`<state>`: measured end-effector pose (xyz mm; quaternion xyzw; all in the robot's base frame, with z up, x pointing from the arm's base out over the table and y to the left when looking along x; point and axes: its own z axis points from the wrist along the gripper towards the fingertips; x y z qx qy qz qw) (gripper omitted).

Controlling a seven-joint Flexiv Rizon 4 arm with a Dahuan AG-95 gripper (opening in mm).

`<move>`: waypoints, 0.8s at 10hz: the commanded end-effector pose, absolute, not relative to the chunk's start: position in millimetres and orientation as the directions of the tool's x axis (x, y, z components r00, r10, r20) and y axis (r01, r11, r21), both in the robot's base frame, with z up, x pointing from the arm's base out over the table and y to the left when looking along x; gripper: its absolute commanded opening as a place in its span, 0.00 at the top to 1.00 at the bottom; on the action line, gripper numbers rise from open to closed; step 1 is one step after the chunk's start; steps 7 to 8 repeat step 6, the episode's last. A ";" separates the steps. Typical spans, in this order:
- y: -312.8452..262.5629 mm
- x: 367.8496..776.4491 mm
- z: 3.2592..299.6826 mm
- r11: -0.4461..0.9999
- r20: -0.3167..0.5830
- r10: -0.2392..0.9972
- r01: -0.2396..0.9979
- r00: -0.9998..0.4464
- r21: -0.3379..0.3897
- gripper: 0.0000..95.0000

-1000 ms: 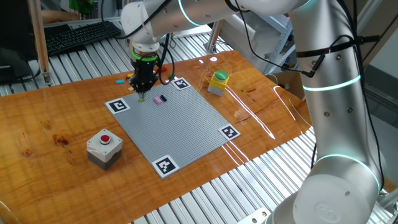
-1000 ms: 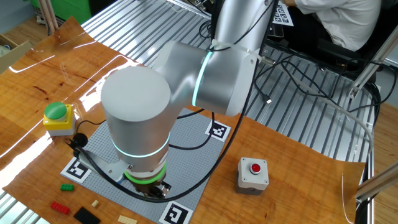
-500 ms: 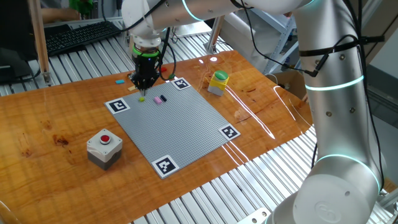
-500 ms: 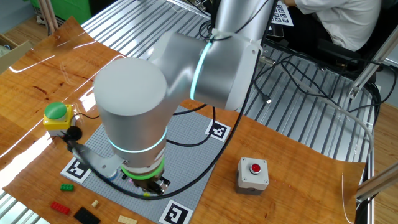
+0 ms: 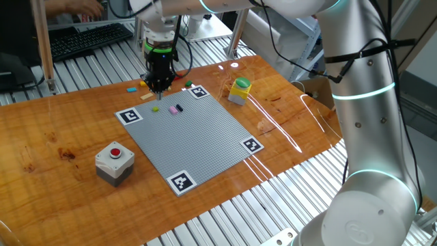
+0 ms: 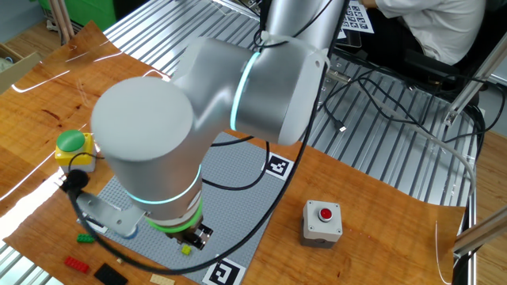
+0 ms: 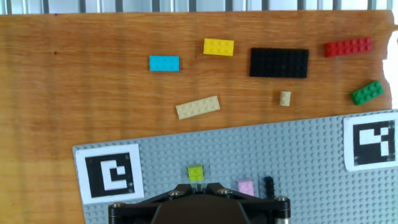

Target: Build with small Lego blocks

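A small lime Lego block [image 7: 196,173] sits on the grey baseplate [image 5: 198,140] near its marked corner, beside a pink block [image 7: 245,186] and a tiny black one [image 7: 268,184]. My gripper [image 5: 159,85] hangs above that corner with its jaws shut and nothing between them. The other fixed view has the lime block [image 6: 186,250] just below the gripper [image 6: 196,236]. Loose blocks lie on the wood beyond the plate: cyan [image 7: 164,63], yellow [image 7: 219,46], a black plate [image 7: 279,63], red [image 7: 348,46], green [image 7: 367,92] and tan [image 7: 198,107].
A yellow box with a green round top [image 5: 240,89] stands to the right of the plate's far corner. A grey box with a red button [image 5: 114,162] sits on the wood to the plate's left. A keyboard [image 5: 89,39] lies beyond the table.
My gripper has lifted off the baseplate. The lime block it stood over now sits uncovered on the plate.
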<state>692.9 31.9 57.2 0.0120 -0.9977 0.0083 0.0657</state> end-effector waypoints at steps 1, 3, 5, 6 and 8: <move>32.2 692.8 58.4 0.999 0.164 -0.041 -0.043 -0.986 -0.009 1.00; 32.2 692.9 58.5 0.999 0.164 -0.034 -0.037 -0.986 -0.014 1.00; 32.3 693.1 58.3 0.999 0.167 -0.026 -0.030 -0.986 -0.025 1.00; 32.3 693.1 58.3 0.999 0.171 -0.025 -0.029 -0.985 -0.025 1.00; 32.3 693.1 58.3 0.999 0.171 -0.025 -0.029 -0.985 -0.025 1.00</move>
